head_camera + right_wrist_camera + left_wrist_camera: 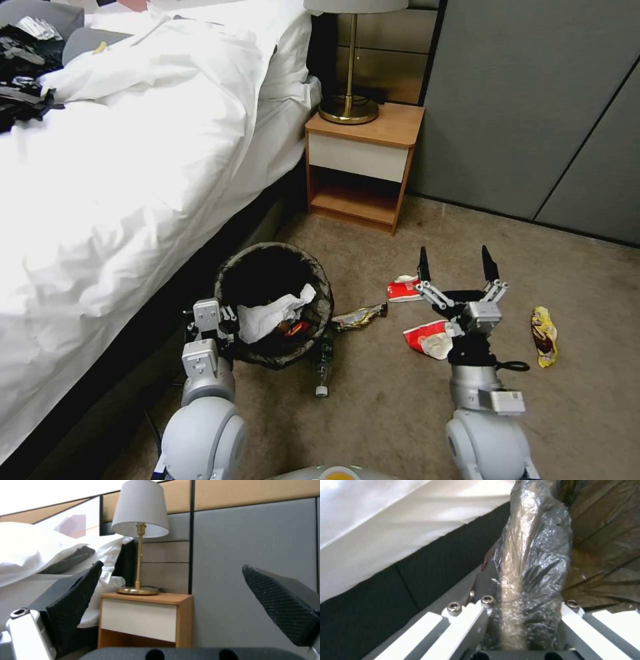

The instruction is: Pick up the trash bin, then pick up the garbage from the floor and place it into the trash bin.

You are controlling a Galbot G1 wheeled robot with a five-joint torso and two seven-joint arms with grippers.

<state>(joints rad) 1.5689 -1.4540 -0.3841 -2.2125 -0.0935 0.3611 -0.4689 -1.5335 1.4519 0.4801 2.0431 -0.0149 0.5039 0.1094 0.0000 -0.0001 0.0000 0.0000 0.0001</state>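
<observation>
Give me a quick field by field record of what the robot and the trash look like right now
left end effector: shut on the trash bin rim, beside the bed
right end effector: open, holding nothing, above the red-and-white wrappers
bin contents: white tissue, a red scrap
floor litter: yellow wrapper, silvery wrapper, plastic bottle by the bin
background: nightstand with lamp

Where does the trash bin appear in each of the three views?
Head view: trash bin held above the carpet beside the bed, its rim clamped by the left gripper.
Left wrist view: its bagged rim between the jaws.
Right wrist view: not in it.
Shared landmark: the white bedding.
</observation>
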